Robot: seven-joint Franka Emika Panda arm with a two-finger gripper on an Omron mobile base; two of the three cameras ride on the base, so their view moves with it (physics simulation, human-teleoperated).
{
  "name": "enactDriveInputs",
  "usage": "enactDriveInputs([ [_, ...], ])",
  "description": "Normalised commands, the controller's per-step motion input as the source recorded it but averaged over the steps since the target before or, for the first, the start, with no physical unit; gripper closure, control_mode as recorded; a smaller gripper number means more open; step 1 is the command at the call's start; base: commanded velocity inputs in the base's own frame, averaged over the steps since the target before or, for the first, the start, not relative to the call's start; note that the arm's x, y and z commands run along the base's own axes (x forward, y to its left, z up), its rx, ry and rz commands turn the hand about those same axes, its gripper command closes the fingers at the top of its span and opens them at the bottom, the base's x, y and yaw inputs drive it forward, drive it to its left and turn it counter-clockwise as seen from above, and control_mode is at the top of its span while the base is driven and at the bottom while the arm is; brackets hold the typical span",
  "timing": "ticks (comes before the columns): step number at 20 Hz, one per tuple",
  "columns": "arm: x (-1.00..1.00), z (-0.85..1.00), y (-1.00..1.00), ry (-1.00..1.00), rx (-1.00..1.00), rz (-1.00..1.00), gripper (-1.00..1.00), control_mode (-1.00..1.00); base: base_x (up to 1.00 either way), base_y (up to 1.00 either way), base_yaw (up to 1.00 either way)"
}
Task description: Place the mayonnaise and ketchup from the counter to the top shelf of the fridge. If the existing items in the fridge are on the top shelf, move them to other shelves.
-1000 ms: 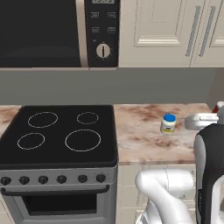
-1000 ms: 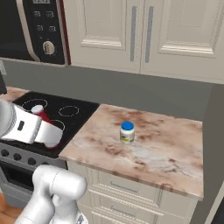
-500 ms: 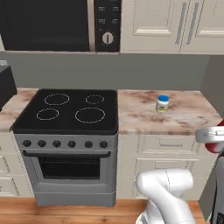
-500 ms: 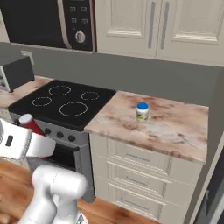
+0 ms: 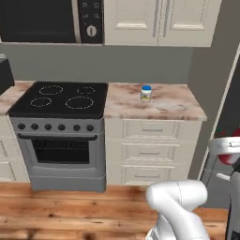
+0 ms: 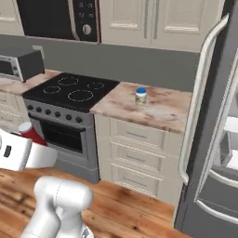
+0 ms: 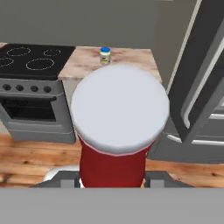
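Ketchup (image 7: 114, 131) is clamped between the gripper (image 7: 113, 177) fingers, in transit; next, approach the open fridge (image 6: 218, 139) top shelf.

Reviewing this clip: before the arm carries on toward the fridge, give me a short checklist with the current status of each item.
1. Ketchup bottle in the gripper: ok, the red bottle with a white cap sits between the fingers in the hand view.
2. Bottle upright: no, it is tilted.
3. Mayonnaise jar waiting on the counter: ok, upright, to the right of the stove.
4. Fridge door open: ok, it is swung open and the interior shows in the right base view.
5. Top shelf free: cannot tell, it lies outside the frames.
6. Path to the fridge: ok, bare wood floor ahead.
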Motion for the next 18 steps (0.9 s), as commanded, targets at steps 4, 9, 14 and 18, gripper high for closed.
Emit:
enactDriveInputs([
  [4, 0.0, 0.0, 0.0, 0.0, 0.0, 0.0, 1.0, 1.0, -0.75, -1.0, -0.17],
  [9, 0.0, 0.0, 0.0, 0.0, 0.0, 0.0, 1.0, 1.0, -0.17, -1.0, -0.28],
  [14, 0.0, 0.0, 0.0, 0.0, 0.0, 0.0, 1.0, 1.0, 0.54, -1.0, -0.23],
  [18, 0.0, 0.0, 0.0, 0.0, 0.0, 0.0, 1.0, 1.0, 0.66, -1.0, -0.17],
])
